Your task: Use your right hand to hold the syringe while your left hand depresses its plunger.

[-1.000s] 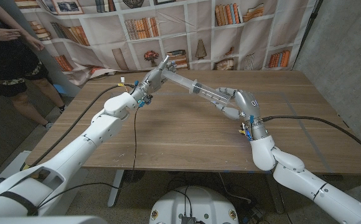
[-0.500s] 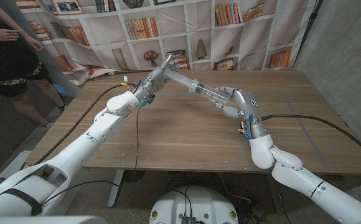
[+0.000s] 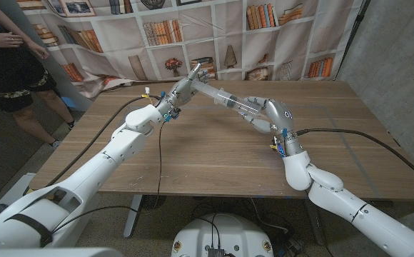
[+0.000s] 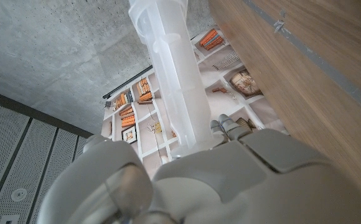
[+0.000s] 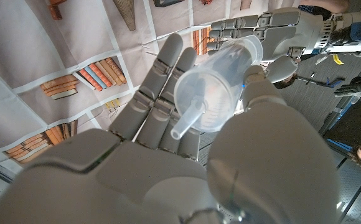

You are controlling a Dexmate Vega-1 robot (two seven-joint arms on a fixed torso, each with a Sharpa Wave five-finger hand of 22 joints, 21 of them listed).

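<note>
While right hand (image 3: 264,114) grips syringe (image 3: 225,98), left hand (image 3: 180,89) pushes plunger end

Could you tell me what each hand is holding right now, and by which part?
Only the right hand holds the syringe, by its barrel; the left hand pushes its plunger end.

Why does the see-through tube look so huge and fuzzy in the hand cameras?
Left wrist view: the syringe sits close to the lens, so it looms large and soft-edged above the left hand. Right wrist view: its nozzle end points at the camera from inside the right hand. Head view: smaller, evenly lit.
</note>
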